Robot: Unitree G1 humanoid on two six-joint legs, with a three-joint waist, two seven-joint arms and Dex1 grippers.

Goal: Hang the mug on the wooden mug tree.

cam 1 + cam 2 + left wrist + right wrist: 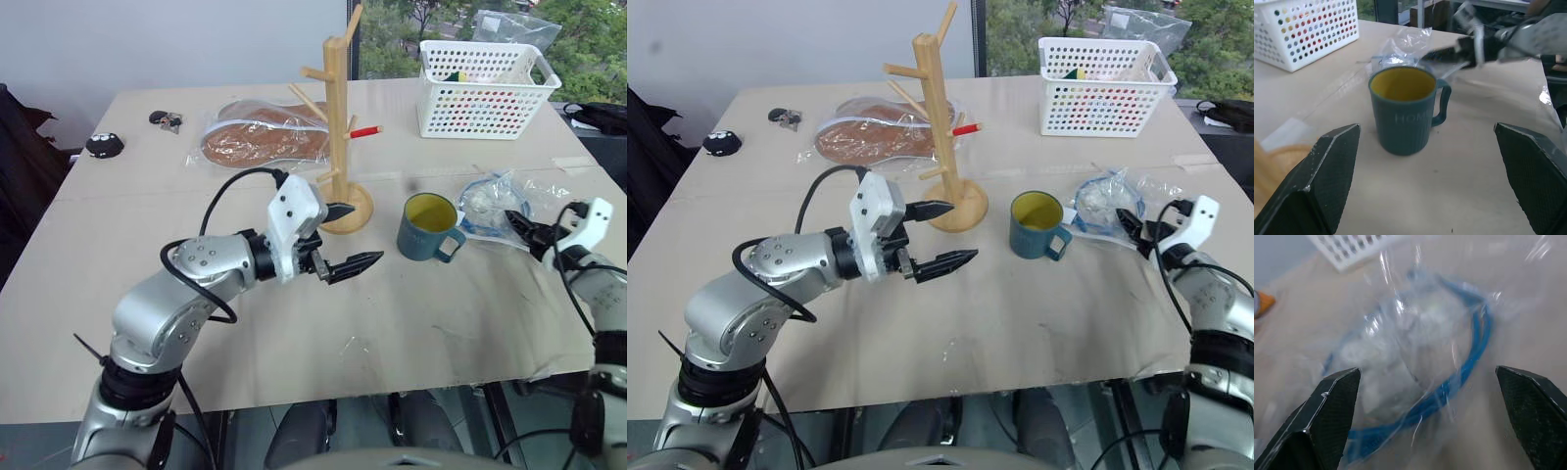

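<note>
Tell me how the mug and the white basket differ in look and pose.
The mug is solid teal with a yellow inside; the white basket has walls pierced with holes. The mug is round with one loop handle, turned toward the robot's right; the basket is rectangular. The mug stands near the wooden mug tree; the basket sits farther back by the table's far edge. Both stand upright, open side up, on the table.
</note>
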